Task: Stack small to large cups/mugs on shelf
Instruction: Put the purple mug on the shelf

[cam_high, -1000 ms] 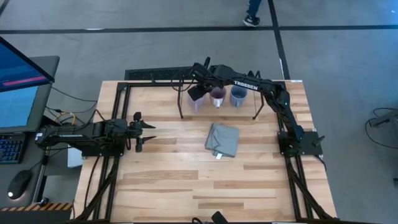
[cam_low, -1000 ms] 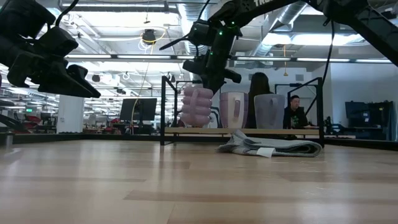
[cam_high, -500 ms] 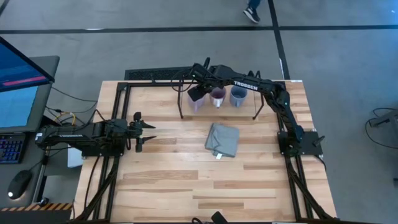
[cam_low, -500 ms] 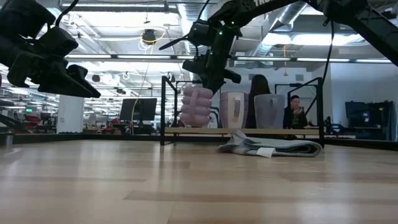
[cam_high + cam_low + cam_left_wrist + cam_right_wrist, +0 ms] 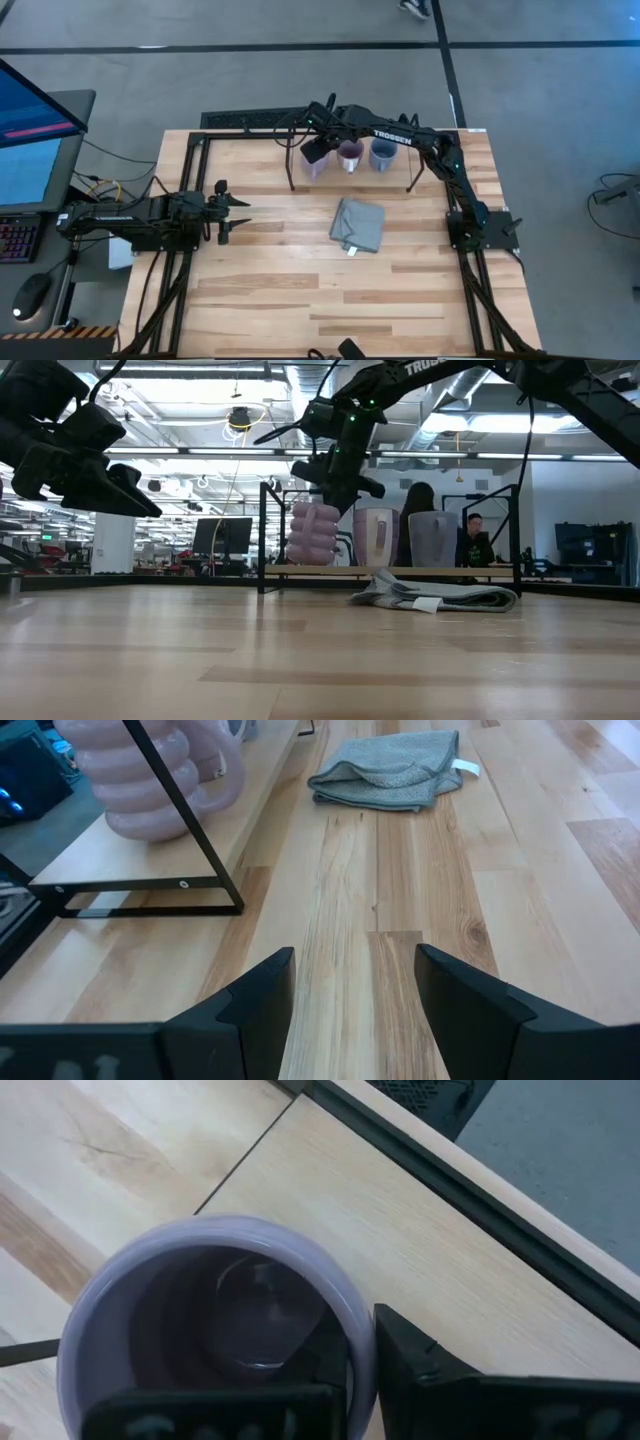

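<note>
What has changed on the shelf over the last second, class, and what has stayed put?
The right claw, shut on the lavender mug's rim, has carried it slightly lower in the low view. The other two mugs, the grey cloth and the waiting left claw stayed as they were.

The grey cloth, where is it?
The grey cloth lies folded on the table's middle in the high view, just in front of the shelf with the mugs.
</note>
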Robot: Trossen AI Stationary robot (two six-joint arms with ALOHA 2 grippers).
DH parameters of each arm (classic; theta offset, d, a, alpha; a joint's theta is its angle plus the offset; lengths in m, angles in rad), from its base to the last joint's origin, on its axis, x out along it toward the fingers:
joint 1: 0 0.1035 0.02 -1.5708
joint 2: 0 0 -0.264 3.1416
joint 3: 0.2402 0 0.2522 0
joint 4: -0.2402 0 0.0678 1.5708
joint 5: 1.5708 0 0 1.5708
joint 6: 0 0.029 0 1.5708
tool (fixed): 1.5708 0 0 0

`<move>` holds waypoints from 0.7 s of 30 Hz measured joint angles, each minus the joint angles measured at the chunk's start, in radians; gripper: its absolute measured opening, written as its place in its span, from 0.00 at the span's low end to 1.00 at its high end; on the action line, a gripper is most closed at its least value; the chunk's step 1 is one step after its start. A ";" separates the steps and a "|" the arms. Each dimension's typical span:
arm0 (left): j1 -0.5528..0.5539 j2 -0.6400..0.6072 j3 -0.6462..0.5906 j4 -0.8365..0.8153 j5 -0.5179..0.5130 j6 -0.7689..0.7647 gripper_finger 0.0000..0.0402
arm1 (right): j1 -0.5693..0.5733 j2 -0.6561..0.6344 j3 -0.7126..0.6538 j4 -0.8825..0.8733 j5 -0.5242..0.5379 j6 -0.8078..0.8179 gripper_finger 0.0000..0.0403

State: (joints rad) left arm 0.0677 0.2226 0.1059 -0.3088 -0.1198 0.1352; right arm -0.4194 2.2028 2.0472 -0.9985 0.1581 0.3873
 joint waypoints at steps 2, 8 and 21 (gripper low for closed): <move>0.000 0.000 0.000 0.000 0.000 0.000 0.50 | 0.000 0.001 -0.001 0.001 -0.002 0.000 0.11; 0.000 0.000 0.000 0.000 0.000 0.000 0.50 | -0.001 -0.002 -0.005 0.002 0.004 -0.003 0.16; 0.000 0.000 0.000 0.001 0.000 0.011 0.50 | 0.001 0.000 -0.006 0.020 0.003 -0.048 0.19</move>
State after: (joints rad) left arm 0.0681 0.2226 0.1059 -0.3080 -0.1200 0.1459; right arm -0.4183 2.2024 2.0407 -0.9785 0.1608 0.3393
